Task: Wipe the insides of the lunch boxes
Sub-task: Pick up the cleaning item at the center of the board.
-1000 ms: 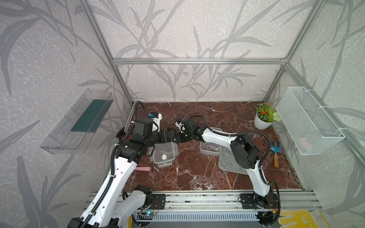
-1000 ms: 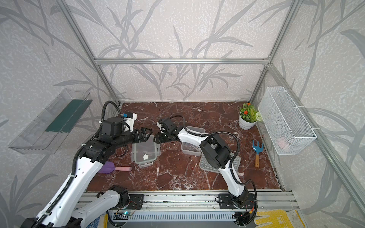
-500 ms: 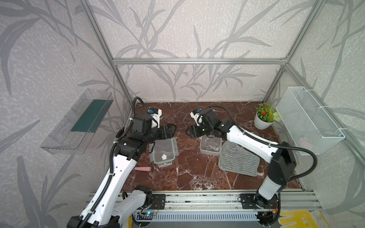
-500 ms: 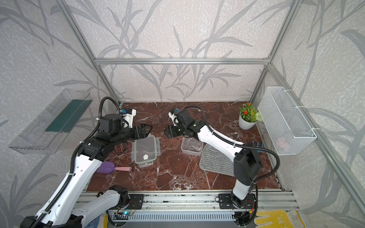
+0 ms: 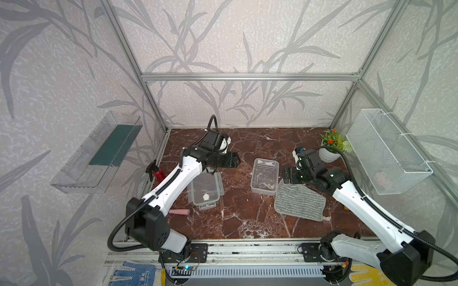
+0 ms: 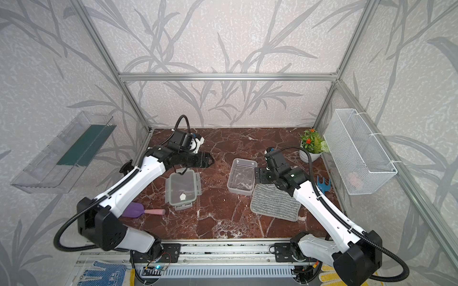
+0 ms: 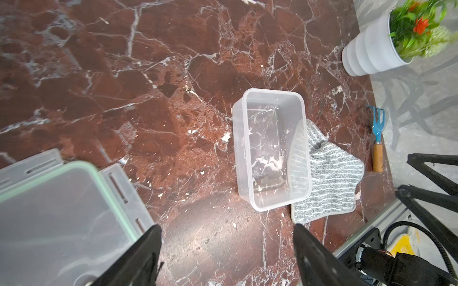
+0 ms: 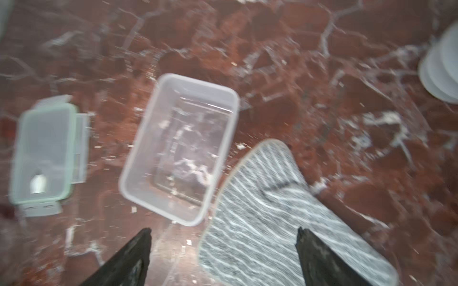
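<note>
I see the lunch box [image 5: 264, 176] uncovered mid-frame, left gripper [image 7: 226, 226] and right gripper [image 8: 224, 230] both gaping empty, so next I must pinch the grey cloth [image 5: 298, 201] beside it before wiping

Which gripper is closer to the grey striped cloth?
Right. The right gripper hovers open over the far corner of the cloth, beside the lunch box; the left gripper is farther off, near the far end of the lid.

The red-brown table [image 5: 247, 222] holds an open lunch box [image 5: 264, 176], its lid [image 5: 208, 188], a striped grey cloth [image 5: 300, 203], a flower pot [image 5: 328, 157] and a scoop [image 6: 138, 211].
</note>
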### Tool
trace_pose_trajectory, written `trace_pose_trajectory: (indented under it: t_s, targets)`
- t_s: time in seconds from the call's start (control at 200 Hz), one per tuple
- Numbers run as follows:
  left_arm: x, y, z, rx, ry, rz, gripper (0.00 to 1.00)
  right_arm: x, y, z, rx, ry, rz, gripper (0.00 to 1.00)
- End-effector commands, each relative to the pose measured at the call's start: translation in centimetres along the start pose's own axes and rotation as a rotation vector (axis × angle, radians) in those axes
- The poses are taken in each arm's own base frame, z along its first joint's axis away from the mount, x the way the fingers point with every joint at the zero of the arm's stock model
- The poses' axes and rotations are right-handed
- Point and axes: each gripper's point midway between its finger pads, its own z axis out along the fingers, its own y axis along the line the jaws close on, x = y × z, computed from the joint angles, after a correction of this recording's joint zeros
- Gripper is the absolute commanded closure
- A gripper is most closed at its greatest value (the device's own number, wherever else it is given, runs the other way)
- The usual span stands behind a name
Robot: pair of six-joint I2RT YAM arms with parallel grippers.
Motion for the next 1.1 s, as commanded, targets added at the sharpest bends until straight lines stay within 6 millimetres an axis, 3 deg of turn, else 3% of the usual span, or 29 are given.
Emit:
trace_pose_trajectory:
  t_s: [0.0,0.165,0.29,0.435,0.65,0.82,0.895,0.98,1.095]
  targets:
    - [0.6,1.4,2.3,-0.083,0.092,0.012,0.19,3.8,-2.7,1.4,0.126,0.138,-0.015,0.08]
    - [0.6,0.1,6.1,-0.031,0.154,0.007,0.20,8.9,-4.9,3.5,0.256,0.403,-0.053,0.07]
    - [1.3,-1.3,8.9,-0.017,0.220,0.042,0.20,11.4,-5.9,4.9,0.306,0.480,-0.030,0.07]
    - [1.9,-3.0,11.3,0.004,0.269,0.074,0.20,12.4,-6.3,6.5,0.329,0.471,0.031,0.05]
    - [3.8,-2.1,14.4,-0.059,0.350,0.079,0.21,13.0,-6.0,10.1,0.337,0.506,0.050,0.07]
    - [5.3,-1.3,15.9,-0.084,0.392,0.069,0.31,12.5,-6.0,10.4,0.353,0.512,0.041,0.08]
    - [5.7,-0.7,16.4,-0.106,0.406,0.063,0.38,12.5,-5.7,10.7,0.334,0.507,0.048,0.16]
    - [6.4,-0.4,17.0,-0.108,0.426,0.054,0.46,12.5,-4.9,11.2,0.294,0.517,0.059,0.33]
    - [6.9,0.2,17.1,-0.135,0.437,0.052,0.62,12.4,-4.1,11.8,0.255,0.516,0.072,0.74]
